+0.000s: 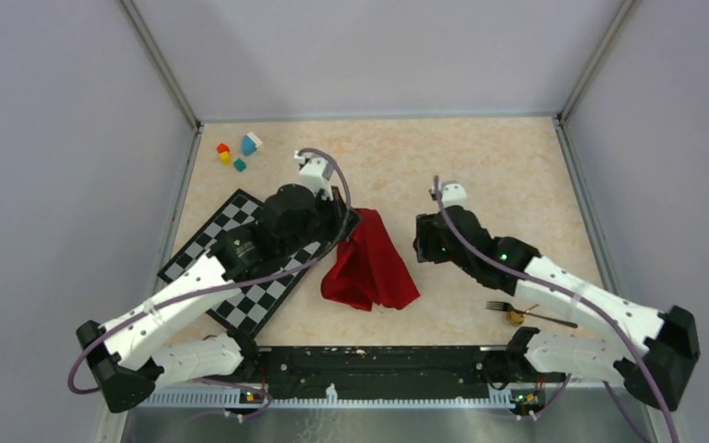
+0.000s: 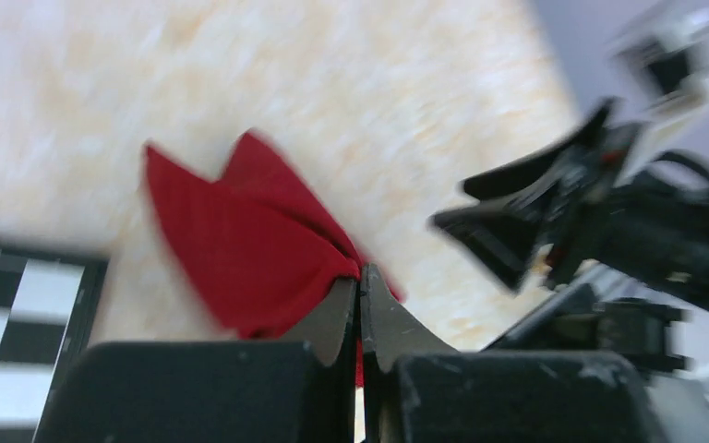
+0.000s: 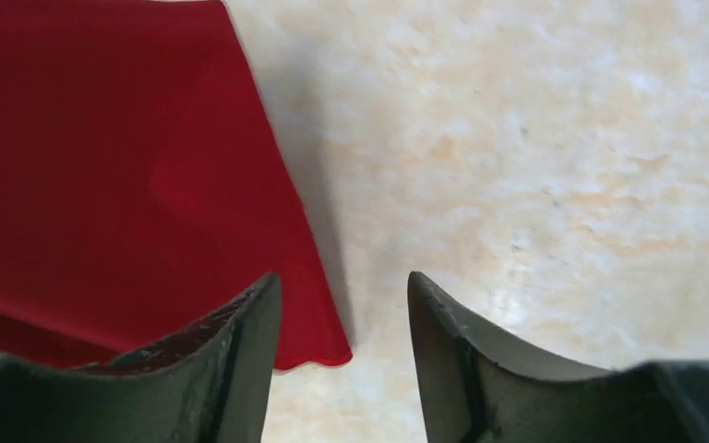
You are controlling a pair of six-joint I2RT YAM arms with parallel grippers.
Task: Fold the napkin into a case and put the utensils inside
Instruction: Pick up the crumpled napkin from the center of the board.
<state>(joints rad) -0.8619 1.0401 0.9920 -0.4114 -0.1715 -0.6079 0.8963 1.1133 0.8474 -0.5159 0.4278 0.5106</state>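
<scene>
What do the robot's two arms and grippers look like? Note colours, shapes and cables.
Both the left arm and right arm have white shell links, black joints with small green lights, and a thin purple cable looped alongside. The left gripper and right gripper each have two black, tapered, pointed fingers.

"Where was there room to pass?"

"Upper centre and upper right of the top view: bare beige marbled tabletop (image 1: pixel 498 157), open up to the far edge."

"What stood in the way?"

"The crumpled bright red cloth napkin (image 1: pixel 369 263) at centre, the black-and-white checkered mat (image 1: pixel 268 300) at left under the left arm (image 1: pixel 185 295), and small coloured blocks (image 1: pixel 238 152) at upper left. The thin dark fork (image 1: pixel 535 315) and gold-bowled spoon (image 1: pixel 518 318) lay lower right, beside the right arm (image 1: pixel 563 286)."

"Any gap lower down?"

"A bare stretch between napkin and fork."
</scene>
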